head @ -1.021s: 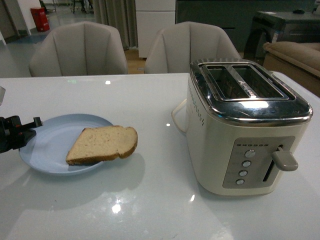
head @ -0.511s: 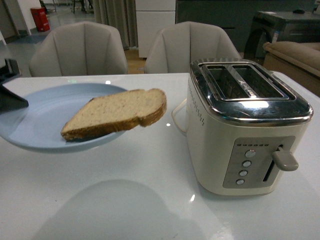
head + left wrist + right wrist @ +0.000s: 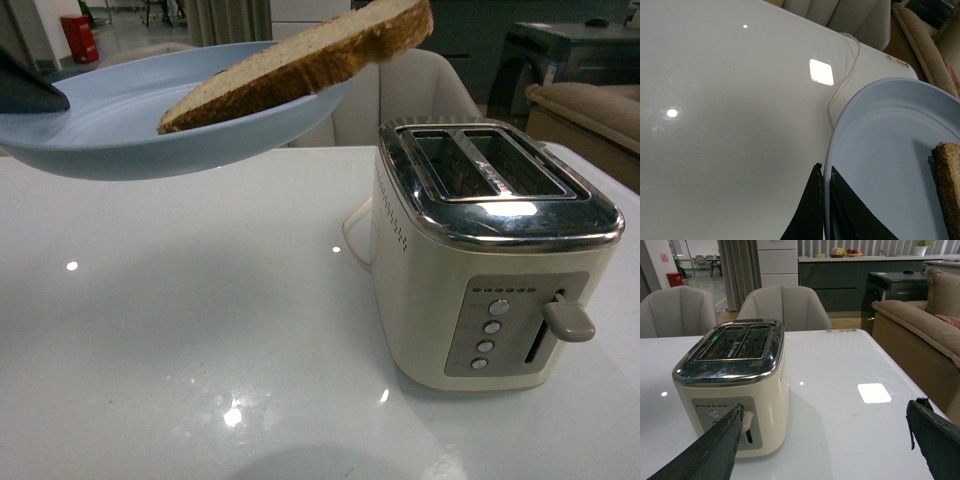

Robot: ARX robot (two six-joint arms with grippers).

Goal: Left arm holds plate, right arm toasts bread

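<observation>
The pale blue plate point(image 3: 120, 120) hangs high above the white table at upper left, tilted, with the bread point(image 3: 300, 60) lying on it and its rounded end jutting over the rim towards the toaster. My left gripper point(image 3: 824, 172) is shut on the plate point(image 3: 880, 150) rim, one finger under it and one on top; the bread point(image 3: 947, 185) crust shows at the frame's edge. In the front view only a dark finger point(image 3: 30, 92) of it shows. My right gripper point(image 3: 825, 412) is open and empty, high over the table beside the toaster point(image 3: 732, 380).
The cream two-slot toaster point(image 3: 490, 250) stands at the table's right, slots empty, lever point(image 3: 568, 320) up; its cord point(image 3: 842, 80) loops behind it. Two grey chairs point(image 3: 782, 307) sit behind the table point(image 3: 200, 330), and a sofa point(image 3: 912, 322) lies off the right edge.
The left arm has lifted the plate with the bread from the table top up to well above toaster height. The plate has tipped and come nearer the toaster.
</observation>
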